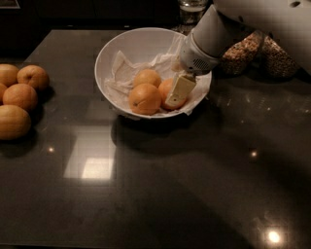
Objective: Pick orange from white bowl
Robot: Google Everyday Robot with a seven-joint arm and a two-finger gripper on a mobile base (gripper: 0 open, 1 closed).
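Item 1, white bowl (103, 57): wide, glossy, thin-rimmed, standing on the far middle of a dark polished table (194, 189) and lined with crumpled white paper (121, 73). It holds three fruits (I can read no lettering on any item in this entry). Item 2, the orange (165, 90): deep reddish-orange, smooth-skinned, lying at the right of the cluster inside the bowl, near its front wall. Its right half is covered from my view. Item 3, paler orange (147, 77): yellowish, at the back of the cluster, just behind the other two. Item 4, orange with a dark stem dimple (145, 99): front left of the cluster, touching the reddish one. Item 5, gripper (179, 92): cream-coloured, reaching down into the right side of the bowl from a white arm (214, 34) that enters at the upper right. It is at the right face of the reddish orange. Whether it is clenched on the fruit or released I cannot tell, since only its near side shows. Item 6, five loose oranges (19, 96): grouped on the table at the left edge, well apart from the bowl. Item 7, glass (192, 9): clear, behind the bowl at the top edge. Item 8, two rounded containers (240, 54): speckled brown-and-tan contents, side by side to the right of the bowl, partly behind the arm. Several bright lamp reflections show on the table surface.
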